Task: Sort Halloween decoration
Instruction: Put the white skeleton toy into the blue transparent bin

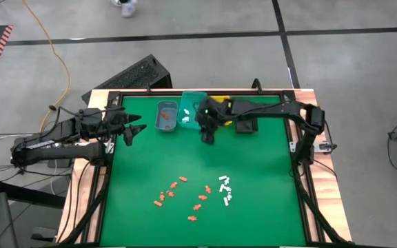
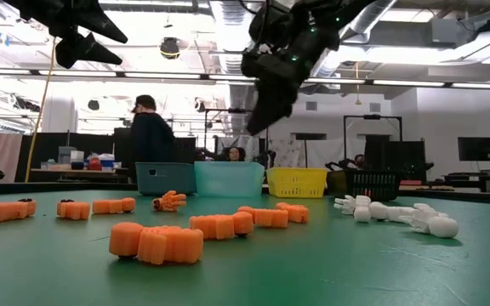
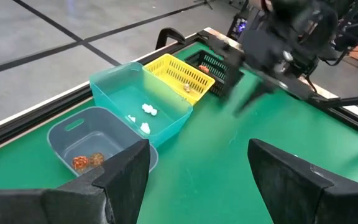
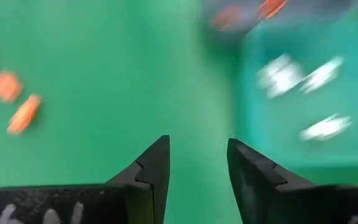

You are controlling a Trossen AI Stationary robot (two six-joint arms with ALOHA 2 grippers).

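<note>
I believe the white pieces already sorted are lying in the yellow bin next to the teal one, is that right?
Not quite: the sorted white pieces are lying in the teal bin itself, not in the yellow bin beside it. The left wrist view shows this clearly, and the high view agrees.

Probably a robotics lab, exposed ceiling ducts (image 2: 228,17), monitors (image 2: 476,150), taped concrete floor (image 1: 205,34)

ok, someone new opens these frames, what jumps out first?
Probably the scatter of orange pieces and white pieces on the green table's near half. Then the row of bins along the far edge, with the right gripper open and empty beside the teal bin.
</note>
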